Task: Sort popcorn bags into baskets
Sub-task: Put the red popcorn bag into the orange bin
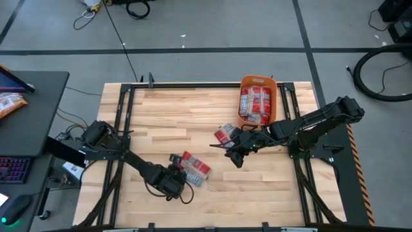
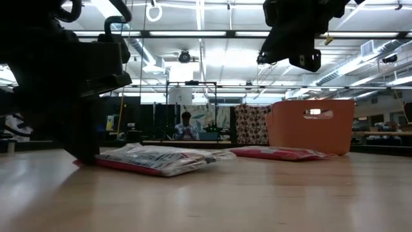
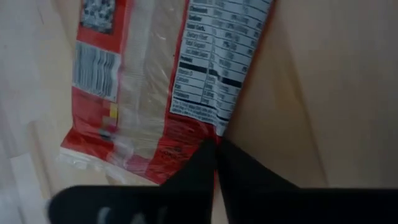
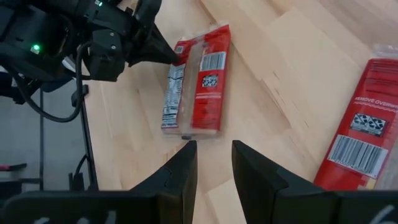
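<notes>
L tool (image 1: pixel 177 175) pinched shut on the corner of a popcorn bag (image 1: pixel 195 166) lying flat on worktop, well off the orange basket (image 1: pixel 258 98); bag's long axis runs across the line to basket. R tool (image 1: pixel 235 154) narrow, empty, nearer basket.

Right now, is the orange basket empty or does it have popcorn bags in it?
Not empty. From above, the orange basket holds several red popcorn bags, while two more bags lie out on the table.

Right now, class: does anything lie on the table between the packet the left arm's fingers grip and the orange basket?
Yes. Another popcorn bag and the right gripper sit between the gripped packet and the basket. The left gripper could lift over them.
</notes>
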`<state>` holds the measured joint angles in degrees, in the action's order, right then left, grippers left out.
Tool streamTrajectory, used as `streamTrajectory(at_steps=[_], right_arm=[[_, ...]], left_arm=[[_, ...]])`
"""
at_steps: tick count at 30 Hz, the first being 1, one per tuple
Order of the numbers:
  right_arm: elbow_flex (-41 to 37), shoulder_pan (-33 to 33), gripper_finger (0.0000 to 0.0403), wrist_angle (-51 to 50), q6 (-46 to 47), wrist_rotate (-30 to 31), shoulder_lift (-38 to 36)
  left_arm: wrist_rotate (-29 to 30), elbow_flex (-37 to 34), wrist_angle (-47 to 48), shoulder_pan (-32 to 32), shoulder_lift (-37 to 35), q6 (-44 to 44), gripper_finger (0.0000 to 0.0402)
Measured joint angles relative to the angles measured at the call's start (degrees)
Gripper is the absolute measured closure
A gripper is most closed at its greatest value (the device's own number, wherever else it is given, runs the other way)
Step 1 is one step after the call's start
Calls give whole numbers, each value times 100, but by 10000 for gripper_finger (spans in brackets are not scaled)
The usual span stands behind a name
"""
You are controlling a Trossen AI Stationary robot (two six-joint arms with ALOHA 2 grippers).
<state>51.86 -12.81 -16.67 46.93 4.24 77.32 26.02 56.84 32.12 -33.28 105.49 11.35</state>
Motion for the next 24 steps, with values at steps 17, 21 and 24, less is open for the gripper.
streamTrajectory(at_steps=[17, 21, 24], right_arm=[[9, -539, 298, 929, -2077, 475, 59], [48, -602, 292, 1212, -2567, 555, 223], [254, -598, 275, 1188, -2843, 384, 481]], left_arm=[[-918, -28, 118, 260, -1150, 1124, 400], [-1104, -26, 73, 445, -1403, 1604, 400], [-1205, -22, 22, 589, -1596, 1849, 400]])
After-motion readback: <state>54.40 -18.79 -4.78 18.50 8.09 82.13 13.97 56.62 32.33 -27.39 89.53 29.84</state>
